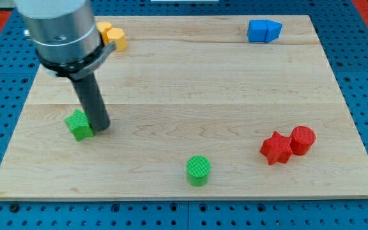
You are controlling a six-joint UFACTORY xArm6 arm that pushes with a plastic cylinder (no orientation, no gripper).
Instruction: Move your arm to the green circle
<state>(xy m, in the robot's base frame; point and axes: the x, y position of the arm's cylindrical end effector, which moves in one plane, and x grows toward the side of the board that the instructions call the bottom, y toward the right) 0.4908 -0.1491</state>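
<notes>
The green circle (198,170) is a short green cylinder near the view's bottom, about the middle of the wooden board (190,76). My tip (101,127) is at the view's left, touching the right side of a green block (79,124) of star-like shape. The green circle lies well to the right of and below my tip. The rod rises from the tip to the grey arm body (59,29) at the view's top left.
A red star block (276,147) and a red cylinder (302,139) touch each other at the right. A blue block (264,30) sits at the top right. A yellow-orange block (112,35) is partly hidden behind the arm at the top left.
</notes>
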